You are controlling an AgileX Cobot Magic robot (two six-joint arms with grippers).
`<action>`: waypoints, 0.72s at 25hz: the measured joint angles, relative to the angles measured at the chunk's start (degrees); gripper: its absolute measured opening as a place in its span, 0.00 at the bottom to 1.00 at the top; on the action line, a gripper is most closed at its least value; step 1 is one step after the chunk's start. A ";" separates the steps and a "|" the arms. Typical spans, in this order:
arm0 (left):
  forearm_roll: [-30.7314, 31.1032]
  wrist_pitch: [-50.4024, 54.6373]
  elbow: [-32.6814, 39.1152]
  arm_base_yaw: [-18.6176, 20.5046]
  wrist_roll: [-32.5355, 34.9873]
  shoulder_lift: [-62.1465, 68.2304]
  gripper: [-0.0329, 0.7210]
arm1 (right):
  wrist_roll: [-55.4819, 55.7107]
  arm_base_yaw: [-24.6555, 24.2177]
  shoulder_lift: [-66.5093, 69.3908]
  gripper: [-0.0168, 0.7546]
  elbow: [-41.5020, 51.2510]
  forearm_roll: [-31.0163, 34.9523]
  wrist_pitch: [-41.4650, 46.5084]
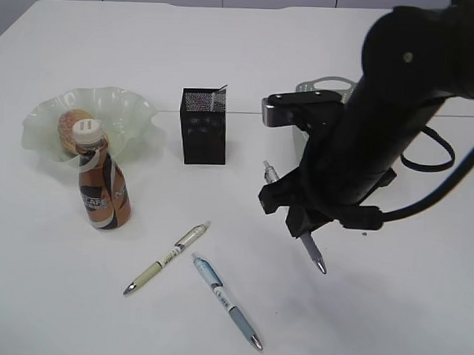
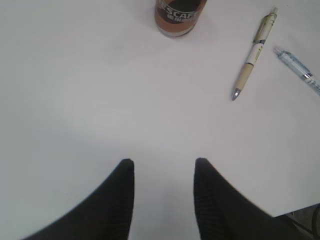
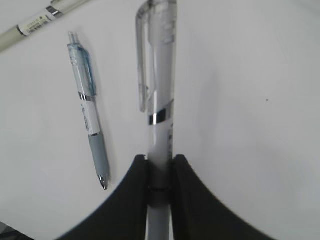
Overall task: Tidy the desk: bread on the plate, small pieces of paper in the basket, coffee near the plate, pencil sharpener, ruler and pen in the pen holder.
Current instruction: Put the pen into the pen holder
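Clear pen [image 3: 159, 115] clenched in my right pincer [image 3: 160, 172], lifted off the surface for the pen holder [image 1: 203, 126] at ten o'clock. Left pincer [image 2: 164, 172] released, empty.

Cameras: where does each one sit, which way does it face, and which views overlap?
Exterior: raised, slanting down at pen holder, plate; right arm shows.
Left wrist: over bare table; open left gripper, coffee bottle.
Right wrist: along right gripper, clamping clear pen.
Shared: blue pen, cream pen appear in all three.
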 joint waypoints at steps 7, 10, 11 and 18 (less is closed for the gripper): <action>0.09 0.93 0.00 0.00 0.00 0.00 0.44 | -8.82 -4.52 -3.74 0.11 6.07 3.68 -14.24; 0.22 0.93 0.00 0.00 0.00 0.00 0.44 | -15.31 -7.05 -3.74 0.11 6.10 9.28 -21.64; 0.22 0.93 0.00 0.00 0.00 0.00 0.44 | -18.05 -8.00 -3.74 0.11 6.10 12.01 -24.25; -0.24 1.05 0.00 0.00 0.00 0.00 0.44 | -40.55 -11.52 -3.26 0.11 5.14 30.00 -35.86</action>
